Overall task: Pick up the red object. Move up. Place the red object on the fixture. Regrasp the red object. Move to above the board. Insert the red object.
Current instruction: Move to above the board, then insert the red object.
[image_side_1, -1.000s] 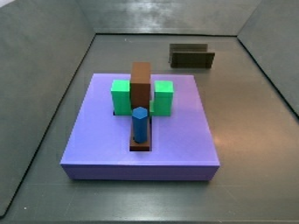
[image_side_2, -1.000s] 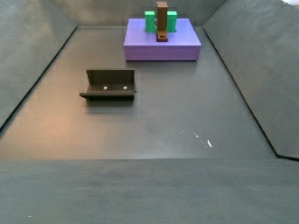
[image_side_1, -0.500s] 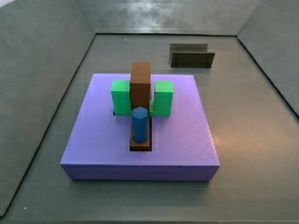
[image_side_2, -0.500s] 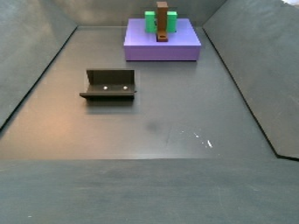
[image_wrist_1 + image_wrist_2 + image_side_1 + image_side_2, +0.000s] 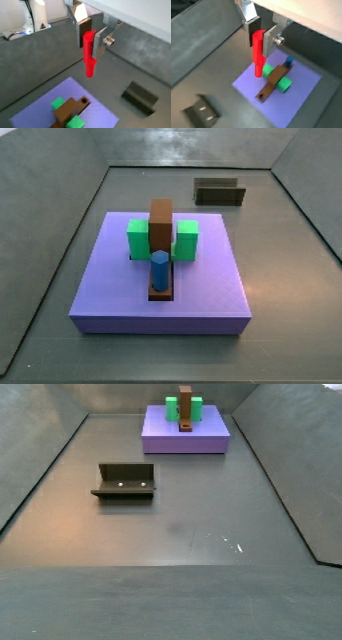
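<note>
Silver claw [image 5: 89,31], red object [image 5: 88,52], lavender board [image 5: 160,278], seemingly olive-black fixture [image 5: 124,481]

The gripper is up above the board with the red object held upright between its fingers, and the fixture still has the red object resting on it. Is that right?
Not quite. The fixture is empty in both side views. The red object is only in the gripper, clamped upright between its fingers high above the board, as both wrist views show.

side: near board [image 5: 160,278] | side: far, floor-wide | wrists: above pincer [image 5: 89,31], share board
</note>
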